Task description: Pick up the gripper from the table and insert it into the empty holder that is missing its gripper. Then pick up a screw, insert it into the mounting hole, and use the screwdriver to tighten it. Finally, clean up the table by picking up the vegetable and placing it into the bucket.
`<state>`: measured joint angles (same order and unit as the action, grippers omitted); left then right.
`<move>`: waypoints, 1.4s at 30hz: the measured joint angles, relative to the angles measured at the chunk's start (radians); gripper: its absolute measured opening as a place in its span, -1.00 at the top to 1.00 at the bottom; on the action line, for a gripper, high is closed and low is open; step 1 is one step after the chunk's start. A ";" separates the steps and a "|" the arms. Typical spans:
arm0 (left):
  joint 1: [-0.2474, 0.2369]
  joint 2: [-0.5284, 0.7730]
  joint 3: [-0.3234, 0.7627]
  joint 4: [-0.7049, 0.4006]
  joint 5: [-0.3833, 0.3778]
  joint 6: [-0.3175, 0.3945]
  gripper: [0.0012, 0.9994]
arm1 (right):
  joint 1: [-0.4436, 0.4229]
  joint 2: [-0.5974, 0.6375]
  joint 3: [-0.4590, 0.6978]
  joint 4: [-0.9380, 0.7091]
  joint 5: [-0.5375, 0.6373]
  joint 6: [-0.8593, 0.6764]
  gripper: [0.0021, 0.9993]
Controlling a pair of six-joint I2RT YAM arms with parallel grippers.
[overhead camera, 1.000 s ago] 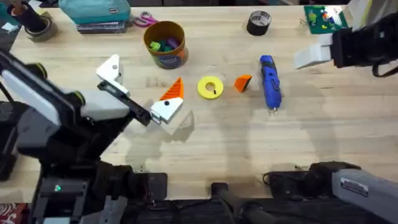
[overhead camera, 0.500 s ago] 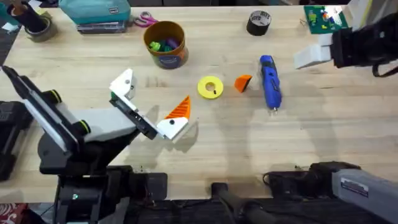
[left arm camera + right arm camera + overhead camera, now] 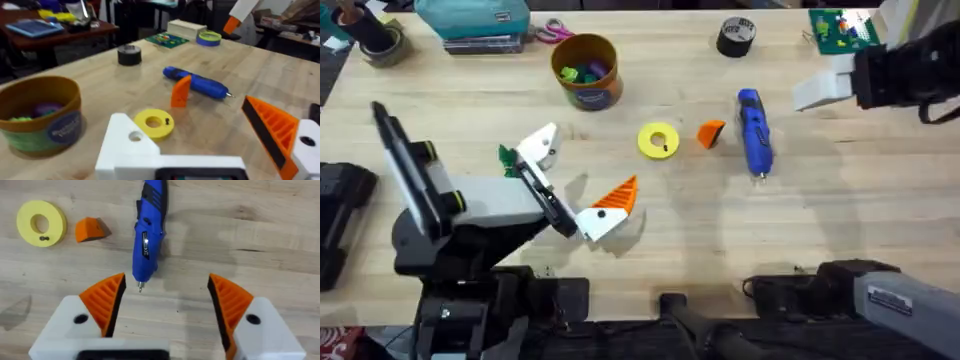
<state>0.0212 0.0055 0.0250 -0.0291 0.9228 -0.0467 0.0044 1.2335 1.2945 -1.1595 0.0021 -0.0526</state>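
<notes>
Left gripper (image 3: 565,185): spread wide and holding nothing; one white finger carries an orange ribbed pad, the other is bare, so this looks like the claw meant to receive the missing part
Holder (image 3: 131,148): the bare white finger block of the left claw, its mounting hole facing up and unfilled
Orange wedge (image 3: 710,133): lies loose on the table between the yellow disc (image 3: 659,140) and the blue screwdriver (image 3: 753,130), well apart from the left claw; not yet picked up
Right gripper (image 3: 167,302): fingers wide apart with both orange pads in place, empty, hanging over the screwdriver's tip, probably set to fetch the wedge nearby
Screwdriver: flat on the table, bit pointing toward the arms, unused
Vegetable (image 3: 506,156): small green piece on the table just beside the left claw's bare finger
Bucket (image 3: 586,71): upright near the far edge, coloured bits already inside
</notes>
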 joint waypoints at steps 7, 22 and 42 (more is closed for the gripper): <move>0.000 0.000 -0.008 -0.078 0.072 0.004 -0.97 | 0.000 0.000 0.000 0.000 0.000 0.000 -0.99; 0.000 0.000 -0.008 -0.099 0.207 0.065 -0.97 | 0.000 0.000 0.000 0.000 0.000 0.000 -0.99; 0.000 0.000 -0.008 -0.113 0.286 0.069 -0.97 | 0.000 0.000 0.000 0.000 0.000 0.000 -0.99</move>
<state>0.0212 0.0051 0.0166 -0.1421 1.2091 0.0227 0.0044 1.2335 1.2945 -1.1595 0.0021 -0.0528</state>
